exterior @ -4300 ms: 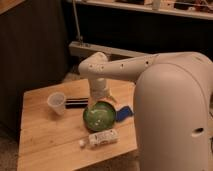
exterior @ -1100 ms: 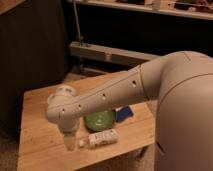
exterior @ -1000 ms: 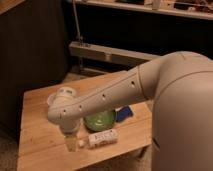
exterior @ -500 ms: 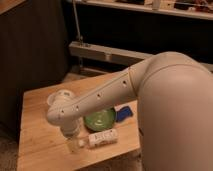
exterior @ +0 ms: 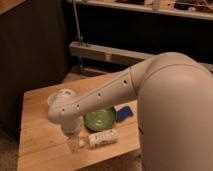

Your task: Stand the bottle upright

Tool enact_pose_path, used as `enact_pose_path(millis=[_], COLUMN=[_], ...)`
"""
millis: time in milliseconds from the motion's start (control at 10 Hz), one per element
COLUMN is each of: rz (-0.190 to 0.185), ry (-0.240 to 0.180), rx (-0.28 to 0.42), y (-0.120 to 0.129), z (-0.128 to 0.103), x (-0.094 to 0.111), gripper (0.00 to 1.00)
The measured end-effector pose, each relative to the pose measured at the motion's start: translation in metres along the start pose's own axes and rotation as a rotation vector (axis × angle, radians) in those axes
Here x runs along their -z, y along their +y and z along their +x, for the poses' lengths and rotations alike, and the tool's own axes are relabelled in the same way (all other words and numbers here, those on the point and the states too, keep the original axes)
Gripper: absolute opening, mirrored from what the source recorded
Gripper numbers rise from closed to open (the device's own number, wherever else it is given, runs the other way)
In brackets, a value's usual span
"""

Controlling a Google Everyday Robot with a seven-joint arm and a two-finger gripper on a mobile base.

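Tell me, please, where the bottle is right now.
In the camera view the bottle lies on its side near the front edge of the table, just before the green bowl; the hand hangs at its left end.

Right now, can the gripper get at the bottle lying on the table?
Probably yes. The gripper hangs open just left of the bottle, by its cap, with nothing between them. The green bowl sits close behind the bottle, not in the way.
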Motion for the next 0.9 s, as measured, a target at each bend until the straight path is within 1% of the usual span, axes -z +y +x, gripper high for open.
enact_pose_path(millis=[100,200,300,400,700,800,900], rz=[-0.003,-0.01,-0.015,-0.016,-0.002,0.007,0.014], ry=[0.014,0.044,0.061,0.071,0.092,0.105,0.133], rx=[0.003,0.011,0.022,0.024,0.044,0.053,0.069], y=[-0.001,-0.002,-0.002,-0.003,0.006,0.009,0.012], z=[-0.002,-0.009,-0.015,-0.017,-0.016,-0.014,-0.014], x=[0.001,0.0,-0.001,-0.003,-0.017,-0.022,-0.025], gripper=[0.8,0.8,0.8,0.8,0.8,0.8,0.8])
